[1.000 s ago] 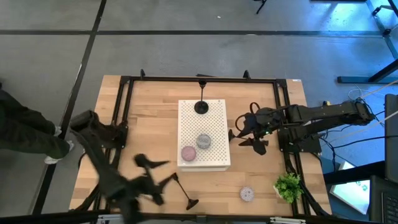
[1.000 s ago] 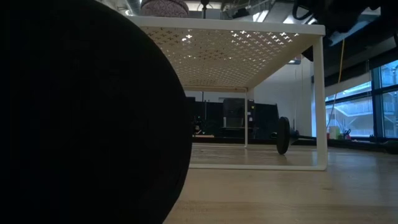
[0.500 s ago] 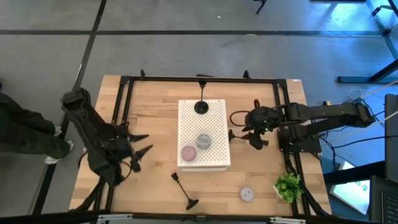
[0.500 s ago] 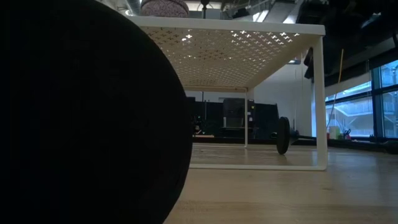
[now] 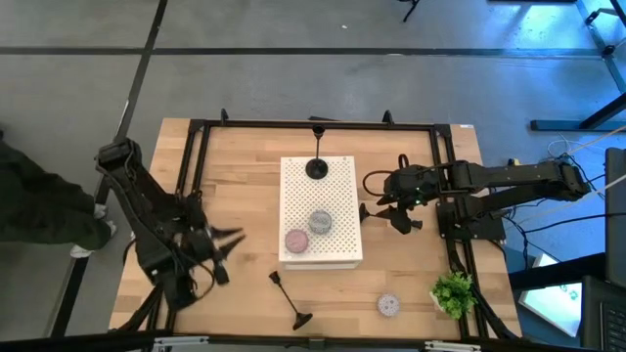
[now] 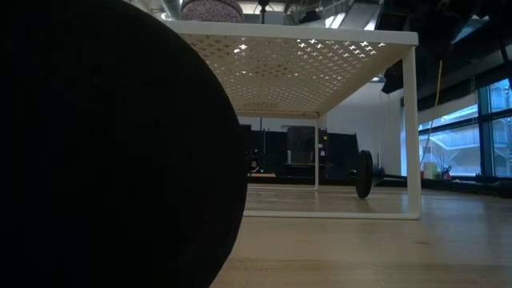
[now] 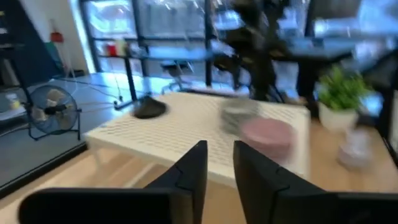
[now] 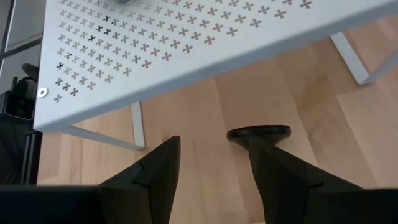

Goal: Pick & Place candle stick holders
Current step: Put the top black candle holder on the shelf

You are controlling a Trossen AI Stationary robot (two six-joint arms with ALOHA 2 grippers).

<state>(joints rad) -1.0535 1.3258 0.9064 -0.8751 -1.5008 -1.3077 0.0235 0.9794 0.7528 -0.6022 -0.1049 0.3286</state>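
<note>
Overhead, a black candle stick holder (image 5: 290,298) lay toppled on the table before the white perforated board (image 5: 320,211), near the left gripper (image 5: 224,246), whose fingers stood narrowly apart and empty. The right wrist view showed another holder's round base (image 8: 258,134) between the right gripper's (image 8: 211,165) half-spread fingers, beside the board; whether they touched it I could not tell.

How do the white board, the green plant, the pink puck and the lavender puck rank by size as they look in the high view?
1. White board, by far the largest.
2. Green plant.
3. Pink puck and lavender puck: they look about equal, so I do not rank them.
</note>
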